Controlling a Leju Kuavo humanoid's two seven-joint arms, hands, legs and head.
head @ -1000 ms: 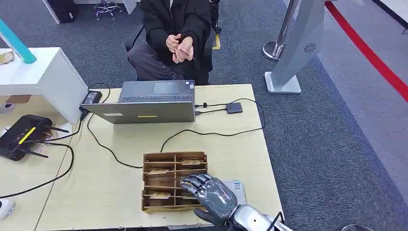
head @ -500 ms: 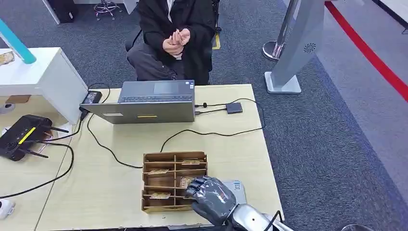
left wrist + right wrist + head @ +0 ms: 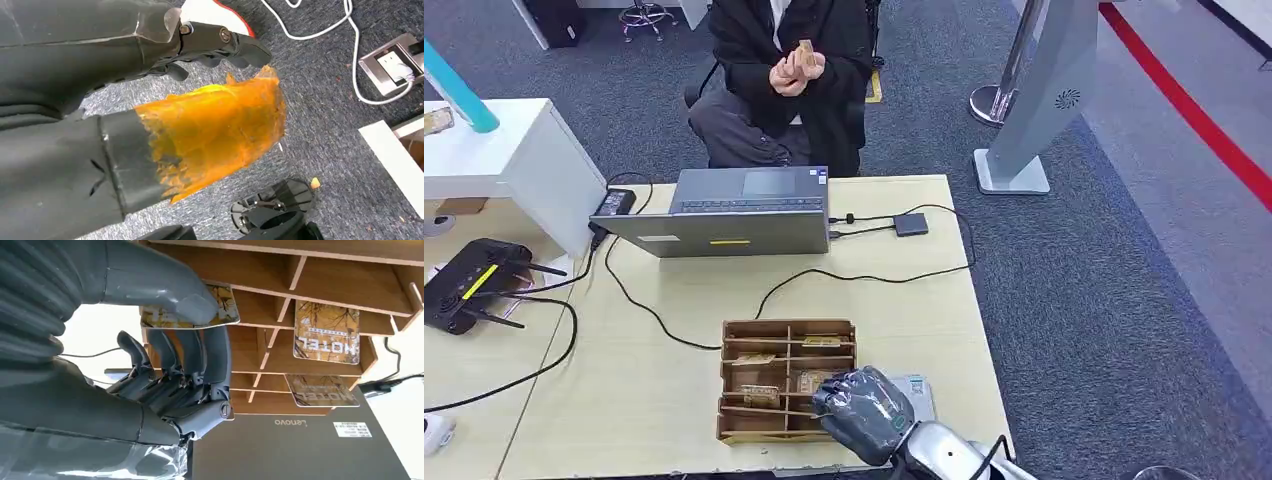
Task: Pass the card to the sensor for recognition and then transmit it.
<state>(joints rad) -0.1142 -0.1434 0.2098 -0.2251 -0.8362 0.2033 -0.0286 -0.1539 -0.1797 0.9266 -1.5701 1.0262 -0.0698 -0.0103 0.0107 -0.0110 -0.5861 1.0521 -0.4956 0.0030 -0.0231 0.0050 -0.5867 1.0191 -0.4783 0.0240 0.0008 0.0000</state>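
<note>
The card point(image 3: 192, 309) sits in a near-right compartment of the wooden organiser point(image 3: 754, 330), and the right robot hand point(image 3: 864, 408) is on it: in the right wrist view the thumb presses one face while the fingers point(image 3: 186, 356) curl under the other. That reads as a pinch on the card's edge, though how firm it is I can't tell. Two more cards lie in neighbouring slots, so the job is to draw this one straight up, clear of the dividers, without tilting it against the wood or dragging the box across the desk point(image 3: 894, 290). Keep the pinch flat and steady; a thin card will slip if the thumb rolls. The sensor is probably the white pad just right of the organiser, under the right hand. The left robot hand point(image 3: 215, 42) hangs over the floor, fingers open, holding nothing.
</note>
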